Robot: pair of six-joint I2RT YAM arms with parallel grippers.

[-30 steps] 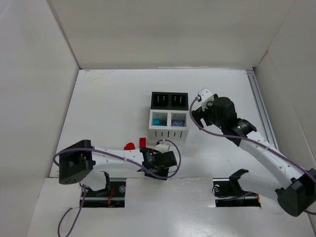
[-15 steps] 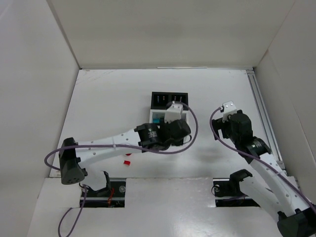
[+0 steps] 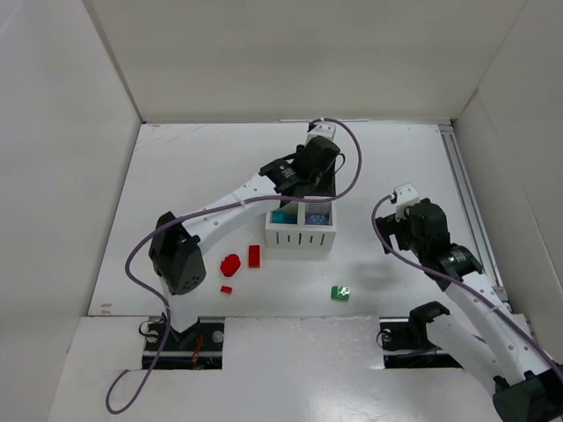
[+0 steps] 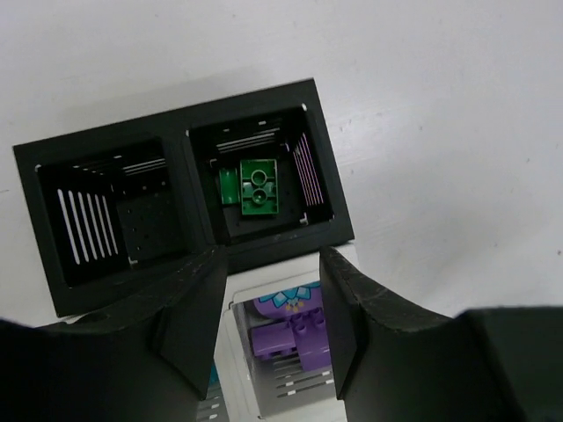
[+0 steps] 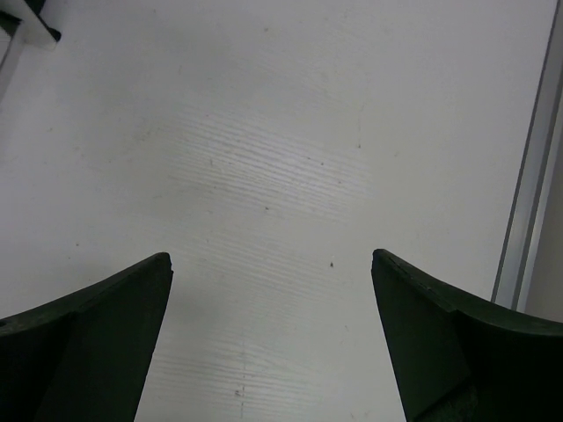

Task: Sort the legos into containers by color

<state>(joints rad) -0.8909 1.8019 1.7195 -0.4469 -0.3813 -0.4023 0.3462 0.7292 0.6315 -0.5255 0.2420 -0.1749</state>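
green brick [image 4: 259, 186] sits in the right-hand black bin [image 4: 332, 202], purple legos [image 4: 295, 327] in the white bin [image 4: 236, 352] just in front. four bins total: two black, two white. loose on the table [image 3: 193, 193]: three red pieces [image 3: 230, 262] and one green lego [image 3: 339, 293]. left arm [image 3: 229, 207] is stretched out over the black pair, left gripper [image 4: 268, 264] fingers apart. right arm [image 3: 466, 281] is tucked back, right gripper [image 5: 271, 257] spread wide over the table.

Counted: 4 bins [image 3: 300, 237] in 1 block, 3 red legos [image 3: 230, 263] and 1 green lego [image 3: 340, 293] loose on the tabletop [image 3: 193, 176].
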